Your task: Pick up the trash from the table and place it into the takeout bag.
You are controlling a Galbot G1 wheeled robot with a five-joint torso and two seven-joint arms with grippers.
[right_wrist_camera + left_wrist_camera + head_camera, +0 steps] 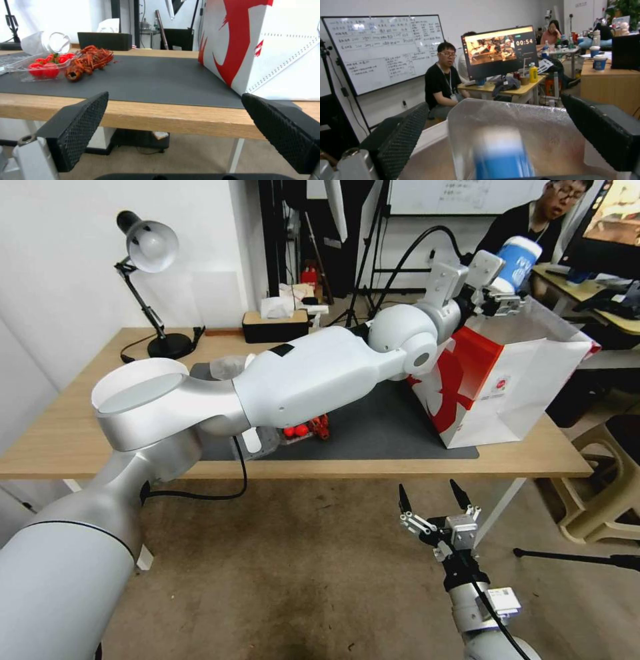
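Note:
My left arm reaches across the table (67,440) to the red-and-white takeout bag (520,387) at its right end. The left gripper (500,300) hangs over the bag's mouth. In the left wrist view the left gripper (493,102) is open, and the blue-white cup (503,155) shows blurred between the wide-apart fingers, above the bag's clear lining (533,120). In the head view the cup (521,261) sits just past the gripper. More trash lies on the dark mat (150,80): a clear tray of red bits (43,67) and red shells (88,61). My right gripper (429,488) is open, below the table's front edge.
A desk lamp (150,253) and a black tissue box (275,327) stand at the table's back. A clear plastic cup (46,42) lies behind the tray. A beige plastic stool (613,480) stands right of the table. A person sits behind the bag.

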